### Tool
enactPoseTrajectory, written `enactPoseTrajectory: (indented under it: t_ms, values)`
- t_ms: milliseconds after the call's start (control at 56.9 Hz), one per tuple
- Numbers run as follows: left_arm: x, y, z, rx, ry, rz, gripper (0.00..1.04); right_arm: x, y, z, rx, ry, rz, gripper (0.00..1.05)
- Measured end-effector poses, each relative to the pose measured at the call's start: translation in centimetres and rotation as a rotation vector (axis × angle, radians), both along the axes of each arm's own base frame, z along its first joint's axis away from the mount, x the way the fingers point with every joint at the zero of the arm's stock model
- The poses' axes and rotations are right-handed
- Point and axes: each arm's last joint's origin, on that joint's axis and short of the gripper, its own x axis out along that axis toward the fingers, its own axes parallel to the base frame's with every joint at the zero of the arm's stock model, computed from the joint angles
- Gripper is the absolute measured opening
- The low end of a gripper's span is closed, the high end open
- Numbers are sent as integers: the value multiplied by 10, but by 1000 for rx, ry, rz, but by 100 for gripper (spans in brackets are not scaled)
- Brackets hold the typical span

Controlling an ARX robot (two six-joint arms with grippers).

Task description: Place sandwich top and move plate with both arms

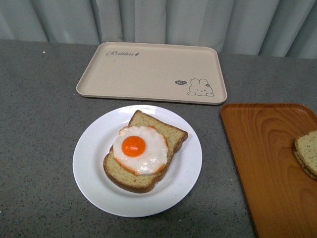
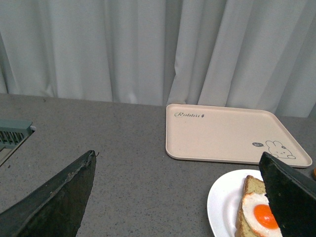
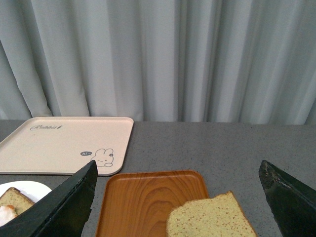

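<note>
The white plate sits in the middle of the grey table with a bread slice and a fried egg on it. The sandwich top lies on the orange wood-grain tray at the right edge, partly cut off. In the right wrist view the sandwich top lies between and below my open right gripper, on the tray. My left gripper is open above bare table, left of the plate. Neither arm shows in the front view.
A beige rabbit-print tray lies behind the plate; it also shows in the left wrist view and the right wrist view. Grey curtains hang behind the table. A grey vented object sits at the far left.
</note>
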Motion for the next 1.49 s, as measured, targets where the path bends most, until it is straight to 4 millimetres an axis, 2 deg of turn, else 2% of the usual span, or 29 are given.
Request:
enactPoseTrajectory:
  t_ms: [1493]
  values:
    - [0,0,0,0,0,0,98,0,0,0,0,0,0,96]
